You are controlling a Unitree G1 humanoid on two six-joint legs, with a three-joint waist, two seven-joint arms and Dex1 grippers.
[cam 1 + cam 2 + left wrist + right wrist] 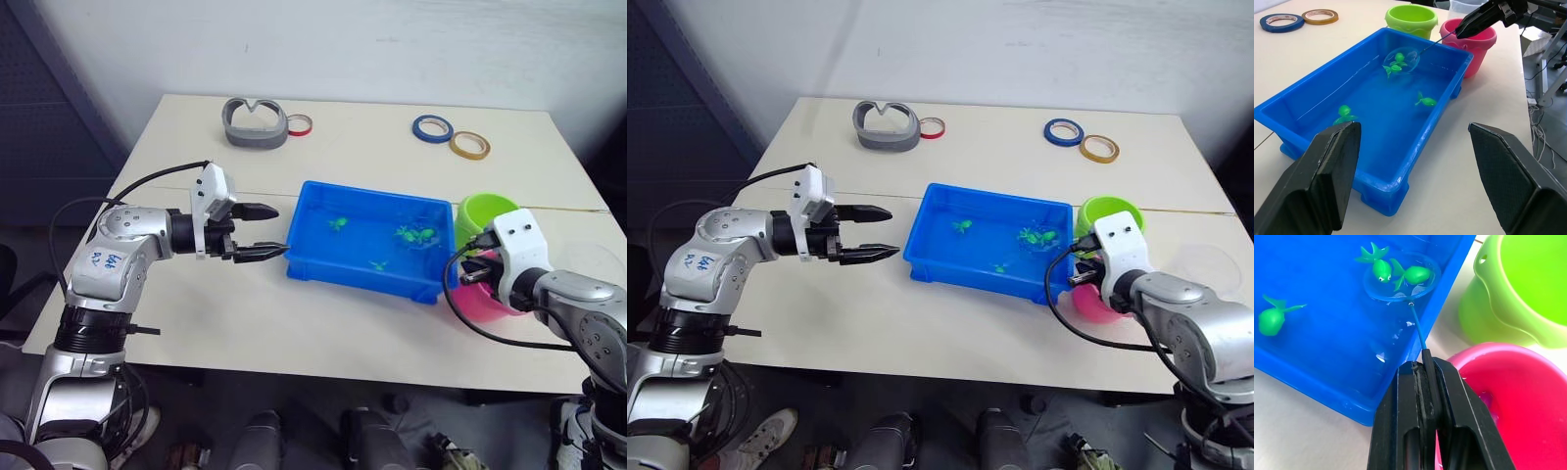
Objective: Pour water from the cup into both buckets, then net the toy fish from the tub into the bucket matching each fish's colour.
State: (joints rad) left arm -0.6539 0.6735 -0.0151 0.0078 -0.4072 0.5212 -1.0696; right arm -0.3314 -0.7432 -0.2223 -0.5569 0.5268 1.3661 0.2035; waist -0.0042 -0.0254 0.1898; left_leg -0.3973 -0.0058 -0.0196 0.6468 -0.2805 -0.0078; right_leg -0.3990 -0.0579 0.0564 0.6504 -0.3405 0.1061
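Observation:
The blue tub [306, 262] holds water and several green toy fish [337, 223]. My right gripper [1425, 366] is shut on the net's thin handle, over the pink bucket [478, 302]. The net [1396, 291] is dipped in the tub's right end with a green fish [1415, 274] on its mesh and another [1382, 269] at its rim. The green bucket [485, 217] stands behind the pink one, beside the tub. A clear cup [1213, 262] stands behind my right arm. My left gripper [281, 230] hovers open just left of the tub.
At the back of the table lie a grey band-like object [255, 122], a red tape ring [300, 124], a blue tape ring [432, 128] and a brown one [470, 145]. The table's front edge runs close below the tub and buckets.

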